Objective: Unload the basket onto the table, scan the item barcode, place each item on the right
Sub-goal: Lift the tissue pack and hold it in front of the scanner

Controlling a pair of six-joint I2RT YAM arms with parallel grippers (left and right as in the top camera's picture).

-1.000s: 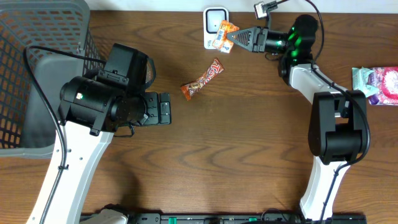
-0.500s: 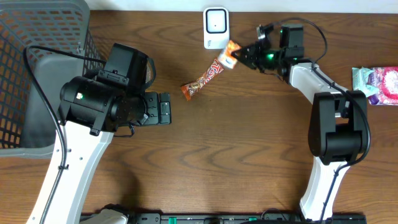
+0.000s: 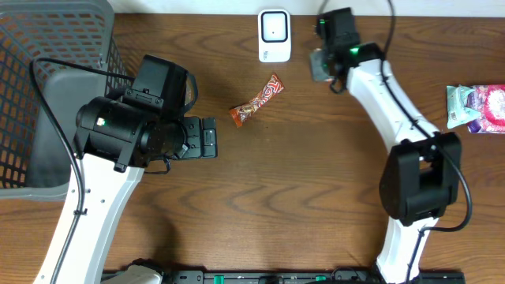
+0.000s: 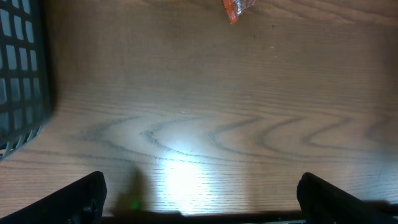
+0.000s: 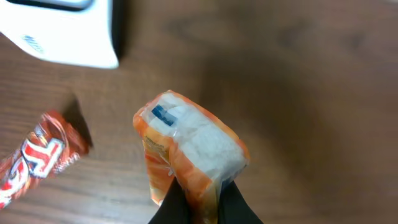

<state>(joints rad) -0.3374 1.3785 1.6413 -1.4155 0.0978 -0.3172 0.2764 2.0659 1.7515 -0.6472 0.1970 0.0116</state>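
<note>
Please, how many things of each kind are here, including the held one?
Basket: 1
Scanner: 1
Candy bar: 1, lying loose
Orange packet: 1, in the right gripper
Pink and teal packets, right edge: at least 1
Total: at least 5

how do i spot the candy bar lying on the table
Find the white box-shaped scanner at the far edge of the brown wooden table. Just in front of it lies a long orange-red wrapped candy bar, slanted. Unlike the orange packet in the right jaws, it lies loose.
</note>
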